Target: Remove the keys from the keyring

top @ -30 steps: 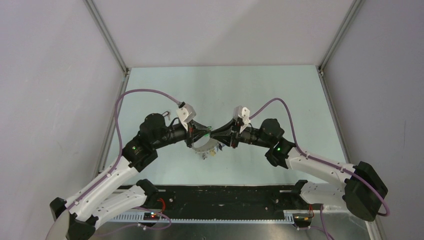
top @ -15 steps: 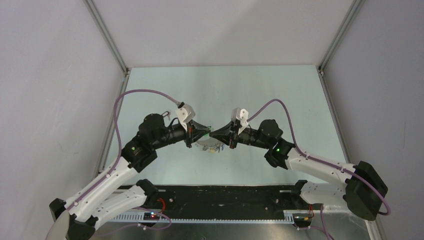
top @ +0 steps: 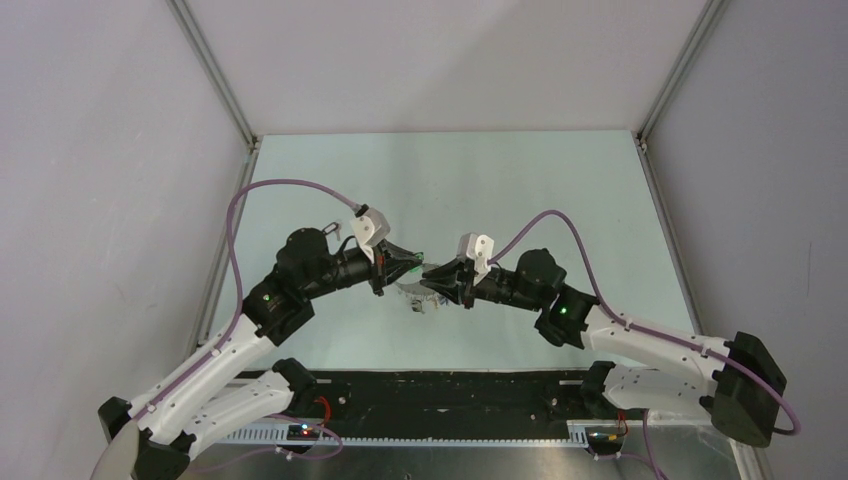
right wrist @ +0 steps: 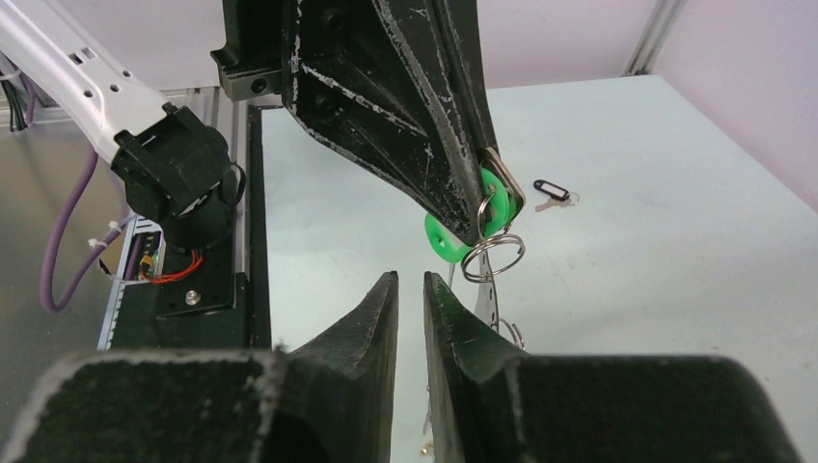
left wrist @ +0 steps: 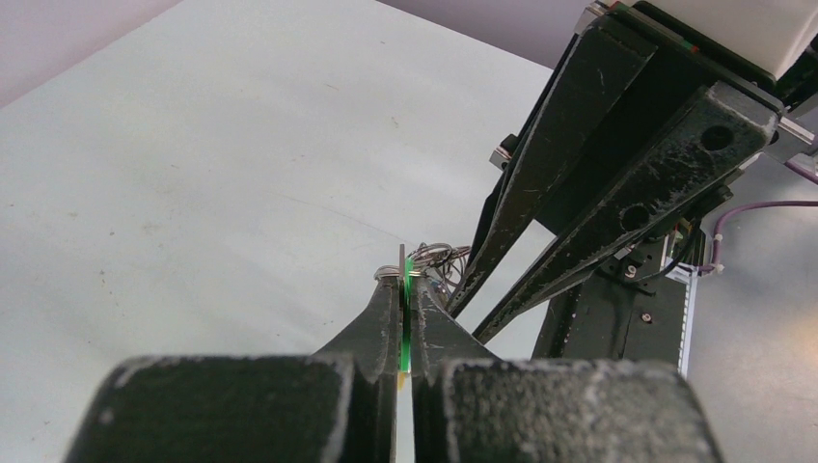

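Above the tabletop [top: 520,180], left pincer [left wrist: 405,280] faces right pincer [right wrist: 410,289], tips near.
Left one clenches a green-headed key [right wrist: 451,239]; right one stands slightly parted, empty.

A pale green table [top: 520,190], boxed by plain walls [top: 440,60] and aluminium struts [top: 213,72], has a black base plate [top: 460,390] and slotted cable duct [top: 430,437] at its near edge.

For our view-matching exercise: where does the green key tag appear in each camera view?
Top external: green key tag, a speck at picture centre.
Left wrist: edge-on sliver between the fingers, lower centre.
Right wrist: centre, at the opposite fingers' tips.
Shared landmark: the left gripper clamping it.
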Robot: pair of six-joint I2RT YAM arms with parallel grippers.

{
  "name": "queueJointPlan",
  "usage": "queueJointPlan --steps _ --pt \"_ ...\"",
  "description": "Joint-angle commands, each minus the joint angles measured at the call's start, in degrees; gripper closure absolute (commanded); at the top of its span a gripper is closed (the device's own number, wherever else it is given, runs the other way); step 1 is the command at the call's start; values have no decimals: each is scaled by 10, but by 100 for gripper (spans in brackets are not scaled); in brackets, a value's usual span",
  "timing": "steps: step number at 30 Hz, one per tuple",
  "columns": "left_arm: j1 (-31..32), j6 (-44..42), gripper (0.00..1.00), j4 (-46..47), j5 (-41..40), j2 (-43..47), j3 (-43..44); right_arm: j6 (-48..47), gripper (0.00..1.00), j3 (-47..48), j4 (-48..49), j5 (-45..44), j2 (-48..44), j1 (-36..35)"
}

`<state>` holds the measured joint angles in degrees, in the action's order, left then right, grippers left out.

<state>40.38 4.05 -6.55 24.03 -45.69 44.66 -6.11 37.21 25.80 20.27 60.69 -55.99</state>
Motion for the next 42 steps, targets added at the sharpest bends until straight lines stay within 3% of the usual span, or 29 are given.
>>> queueJointPlan --steps 1,8,28,36,39,42 --pt "0 -2 100 46 1 14 2 -19 76 26 -19 -21 -26 -4" --pt "0 -2 100 45 1 14 2 -30 67 16 -21 -29 -44 -4" --pt "0 -1 100 46 14 11 3 -33 64 25 74 -27 24 3" --pt "0 10 100 54 24 5 2 -27 78 26 86 -30 26 4" --pt "0 9 100 55 20 7 2 -25 97 26 82 -49 21 -1" --pt "0 7 100 54 18 10 1 -36 100 26 65 -58 14 -9"
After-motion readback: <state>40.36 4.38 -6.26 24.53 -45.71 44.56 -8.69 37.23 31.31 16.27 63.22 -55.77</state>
